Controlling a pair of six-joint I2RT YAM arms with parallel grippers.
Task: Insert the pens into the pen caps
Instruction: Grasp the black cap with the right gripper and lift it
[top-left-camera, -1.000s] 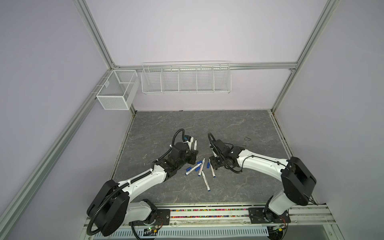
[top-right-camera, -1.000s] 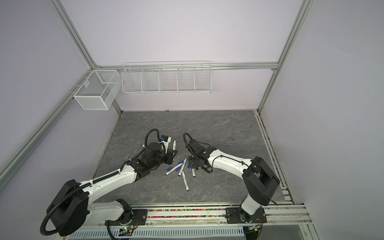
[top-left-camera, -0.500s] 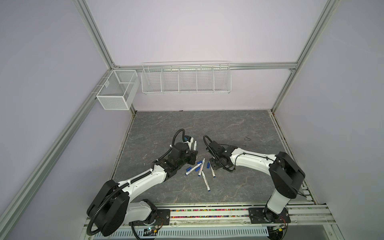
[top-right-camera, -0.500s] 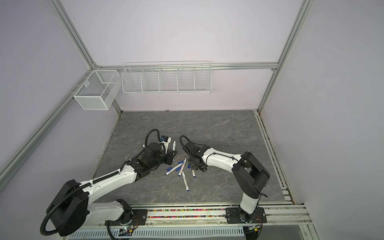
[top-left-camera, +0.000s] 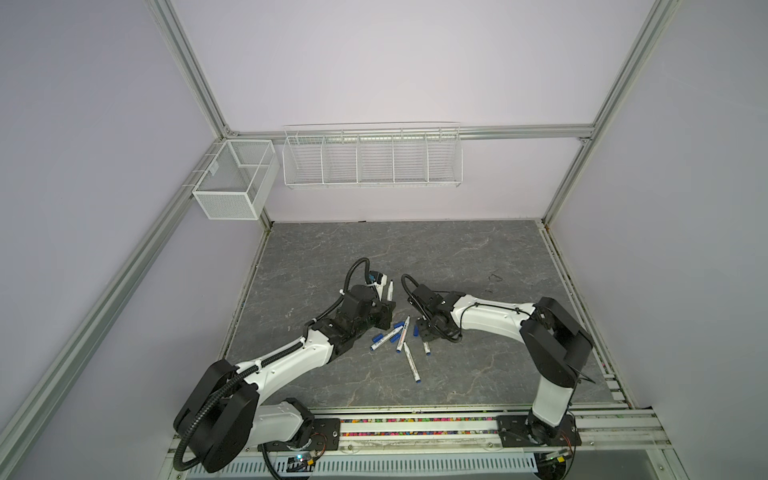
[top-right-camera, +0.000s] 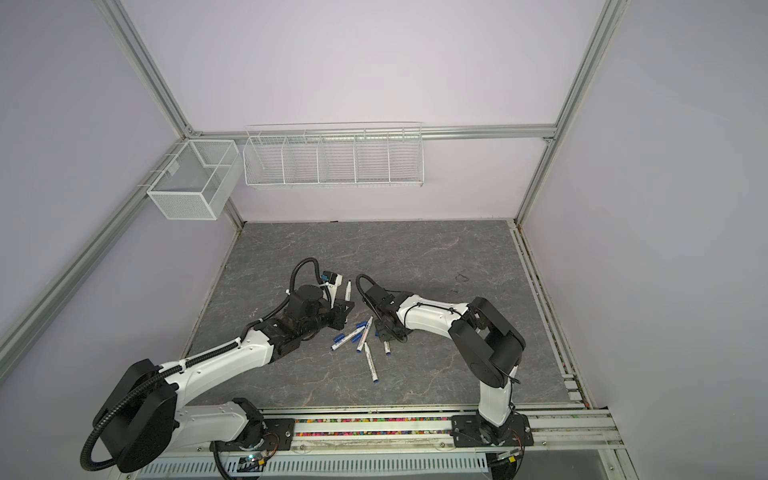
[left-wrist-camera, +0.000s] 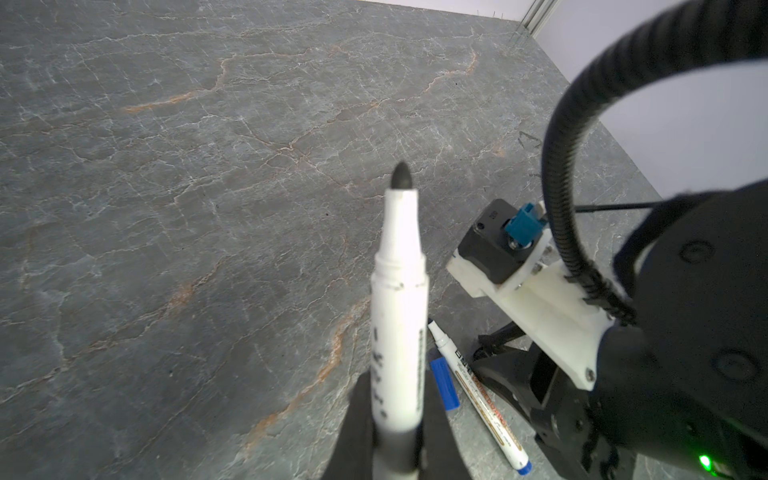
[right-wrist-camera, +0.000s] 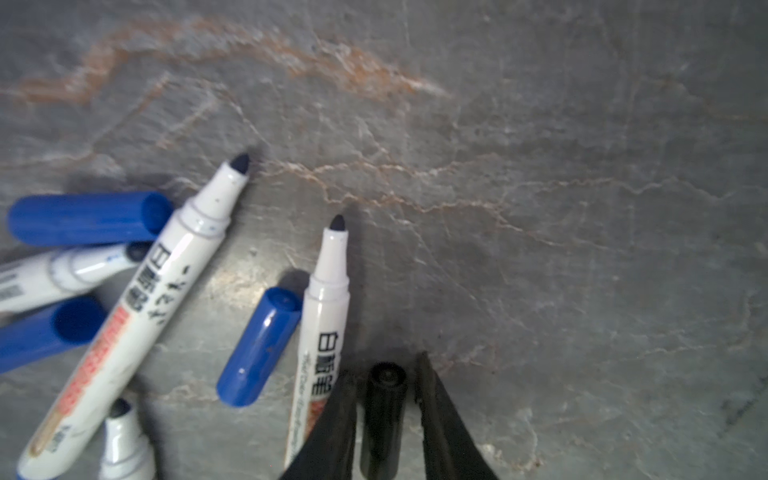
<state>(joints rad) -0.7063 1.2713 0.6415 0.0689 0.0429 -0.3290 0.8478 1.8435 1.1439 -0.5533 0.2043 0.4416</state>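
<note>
While your left gripper (left-wrist-camera: 397, 432) is clamped on the lower barrel of the black pen (left-wrist-camera: 399, 299), that pen is lifted clear of the bench (left-wrist-camera: 166, 208). It has no cap on, and its black tip points away from the wrist. In a top view you can find the same pen (top-left-camera: 390, 289) raised near the middle of the bench, behind the scattered pens.

Your right gripper (right-wrist-camera: 386, 419) is down at the bench surface with its jaws apart, one on each side of the black cap (right-wrist-camera: 384, 399). A slim gap shows on both sides, so you have nothing gripped there. The cap lies flat on the bench between the jaws.

Just beside the cap lies an uncapped dark-tipped pen (right-wrist-camera: 328, 299), and a blue cap (right-wrist-camera: 259, 349) rests against its barrel. Beyond those, a second uncapped pen (right-wrist-camera: 137, 316) lies slantwise, and its barrel covers the tip end of a third pen (right-wrist-camera: 62, 274). An upper blue cap (right-wrist-camera: 87, 218) sits just beside the second pen's neck, and a lower blue cap (right-wrist-camera: 45, 332) sits on the same side of its barrel. A fourth pen tip (right-wrist-camera: 122, 440) shows at the frame edge.

In a top view, one lone pen (top-left-camera: 411, 361) lies nearer the front rail than the cluster.
</note>
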